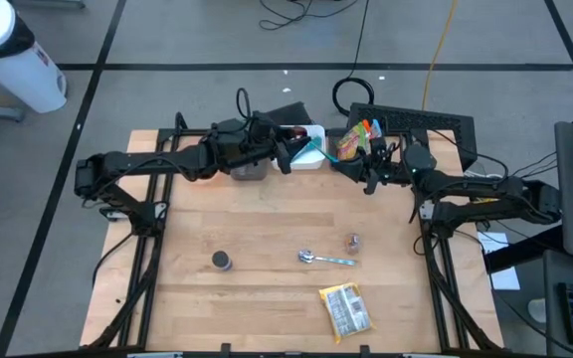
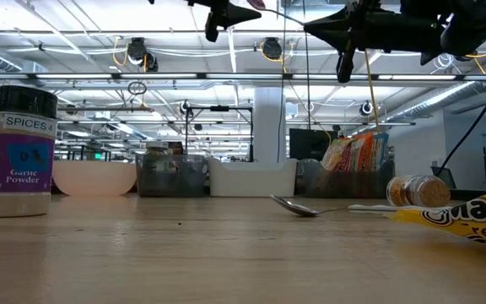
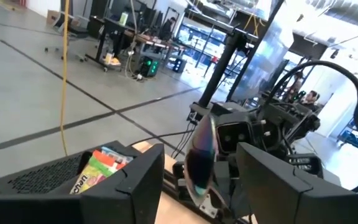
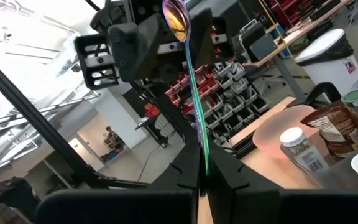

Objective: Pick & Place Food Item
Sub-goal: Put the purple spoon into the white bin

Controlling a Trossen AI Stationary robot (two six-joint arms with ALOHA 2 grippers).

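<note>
Above the bins at the table's far edge, a spoon [image 4: 194, 93] with a green handle hangs in the air between my two grippers. My right gripper [image 4: 202, 163] is shut on its handle. My left gripper [image 3: 201, 180] faces it, open, one finger on each side of the spoon's bowl [image 3: 201, 155]; no touch shows. A yellow food packet [image 1: 346, 310] lies flat on the table near its front edge, far from both grippers. My right gripper pinches the spoon's handle at its free end [image 4: 202, 167] between its two fingers. The spoon runs on in line with the fingers, slanting up toward my left gripper. Its bowl [image 4: 176, 18] is the far end, and the spoon is clear of the table and bins.
On the table lie a second spoon [image 1: 326, 260] and a small jar on its side [image 1: 352, 242]. A garlic powder jar [image 2: 24, 152] stands there too. Bins, a pale bowl [image 2: 94, 177] and a snack bag [image 1: 354, 139] line the far edge beneath the grippers.
</note>
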